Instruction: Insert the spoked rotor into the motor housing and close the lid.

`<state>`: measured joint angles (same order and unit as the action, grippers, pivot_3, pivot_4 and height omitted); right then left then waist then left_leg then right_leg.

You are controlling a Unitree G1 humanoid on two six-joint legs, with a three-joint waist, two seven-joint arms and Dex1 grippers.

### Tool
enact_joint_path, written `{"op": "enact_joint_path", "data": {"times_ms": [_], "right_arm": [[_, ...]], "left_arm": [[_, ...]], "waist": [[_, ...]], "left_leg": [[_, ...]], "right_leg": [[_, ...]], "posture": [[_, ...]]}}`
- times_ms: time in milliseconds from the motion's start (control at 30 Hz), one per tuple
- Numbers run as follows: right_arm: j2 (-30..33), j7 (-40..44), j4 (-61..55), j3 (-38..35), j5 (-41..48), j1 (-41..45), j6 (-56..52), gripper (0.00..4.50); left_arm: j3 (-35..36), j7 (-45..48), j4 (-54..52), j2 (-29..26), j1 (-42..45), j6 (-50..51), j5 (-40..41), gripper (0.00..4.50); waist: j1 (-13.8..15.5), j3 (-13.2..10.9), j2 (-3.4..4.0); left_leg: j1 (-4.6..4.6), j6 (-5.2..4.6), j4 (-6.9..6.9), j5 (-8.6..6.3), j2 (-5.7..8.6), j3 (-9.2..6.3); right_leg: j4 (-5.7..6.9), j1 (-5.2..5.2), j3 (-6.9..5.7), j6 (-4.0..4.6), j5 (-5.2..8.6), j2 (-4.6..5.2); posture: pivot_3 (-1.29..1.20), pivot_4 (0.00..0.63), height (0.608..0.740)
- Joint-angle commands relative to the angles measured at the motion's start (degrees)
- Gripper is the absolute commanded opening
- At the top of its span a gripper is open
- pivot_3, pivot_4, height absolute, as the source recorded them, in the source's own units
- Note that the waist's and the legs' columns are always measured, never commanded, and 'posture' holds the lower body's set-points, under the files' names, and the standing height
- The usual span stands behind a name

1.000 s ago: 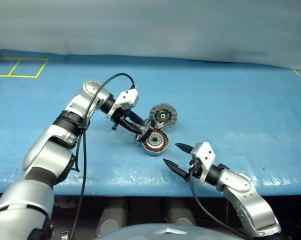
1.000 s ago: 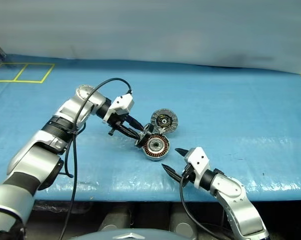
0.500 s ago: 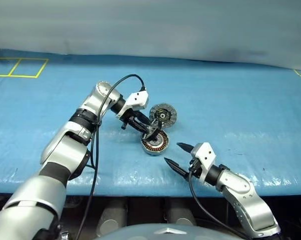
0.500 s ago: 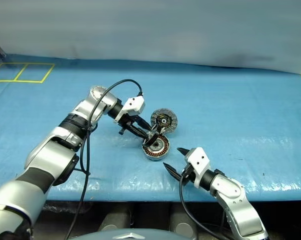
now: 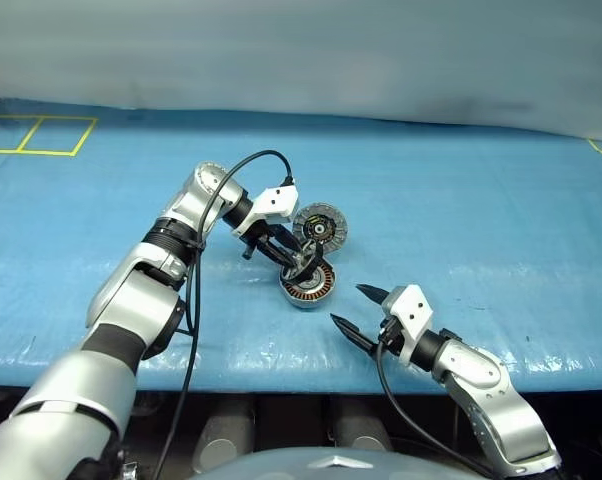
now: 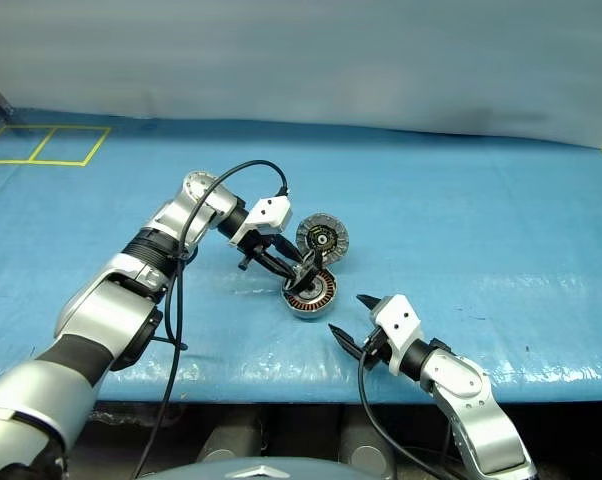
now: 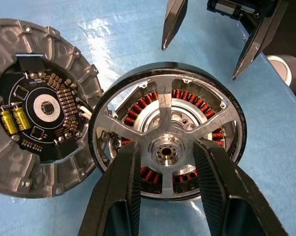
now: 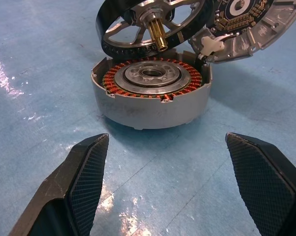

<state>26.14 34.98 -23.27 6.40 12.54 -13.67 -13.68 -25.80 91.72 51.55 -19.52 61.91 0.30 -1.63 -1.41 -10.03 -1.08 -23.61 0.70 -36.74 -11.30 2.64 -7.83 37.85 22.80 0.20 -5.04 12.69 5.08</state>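
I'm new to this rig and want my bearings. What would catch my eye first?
The left gripper holds the spoked rotor tilted just above the motor housing, whose copper windings glow orange on the blue sheet. The lid leans beside the housing, circuit face showing. The right gripper waits open, apart, in front of the housing.

Rotor [image 8: 153,24] blocks housing [image 8: 150,101] top; lid [image 8: 246,24] adjacent.
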Motion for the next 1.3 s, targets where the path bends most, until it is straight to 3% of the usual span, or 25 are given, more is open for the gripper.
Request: {"op": "enact_joint_path", "data": {"times_ms": [33, 800, 933, 1300], "right_arm": [[-0.37, -0.27, -1.07, -0.27, -0.16, 0.51, 1.70, 4.01], [-0.69, -1.21, -0.04, -0.05, -1.48, 1.24, 2.84, 4.01], [-0.71, -1.25, 0.00, -0.04, -1.64, 1.34, 2.88, 4.01], [-0.79, -1.18, 0.49, -0.10, -2.11, 1.37, 3.06, 4.01]], "left_arm": [[-1.07, 0.78, 0.56, -0.30, 0.66, -0.95, -0.98, 1.32], [0.47, 0.75, 0.34, 0.26, 1.31, -1.38, -1.37, 1.32], [1.36, -0.03, 0.47, 0.70, 1.15, -2.32, -2.10, 2.53], [3.81, 0.72, -0.53, 1.25, 0.88, -0.26, -0.56, 2.53]], "waist": [[0.00, 0.00, 0.00], [0.06, 0.00, 0.00], [0.07, 0.00, 0.00], [0.05, 0.00, 0.00]], "left_leg": [[0.00, 0.00, 0.00, 0.00, 0.00, 0.00], [0.00, 0.00, 0.04, 0.00, -0.01, -0.01], [-0.02, 0.00, 0.05, 0.00, 0.00, 0.00], [-0.03, 0.00, 0.12, 0.00, 0.00, -0.01]], "right_leg": [[0.00, 0.00, 0.00, 0.00, 0.00, 0.00], [-0.02, 0.02, 0.00, 0.00, 0.00, 0.00], [-0.03, 0.03, 0.00, 0.00, 0.00, 0.00], [-0.05, 0.06, -0.01, 0.01, 0.01, 0.00]], "posture": [[0.00, 0.150, 0.740], [0.00, 0.150, 0.740], [0.00, 0.150, 0.740], [0.00, 0.150, 0.740]]}}
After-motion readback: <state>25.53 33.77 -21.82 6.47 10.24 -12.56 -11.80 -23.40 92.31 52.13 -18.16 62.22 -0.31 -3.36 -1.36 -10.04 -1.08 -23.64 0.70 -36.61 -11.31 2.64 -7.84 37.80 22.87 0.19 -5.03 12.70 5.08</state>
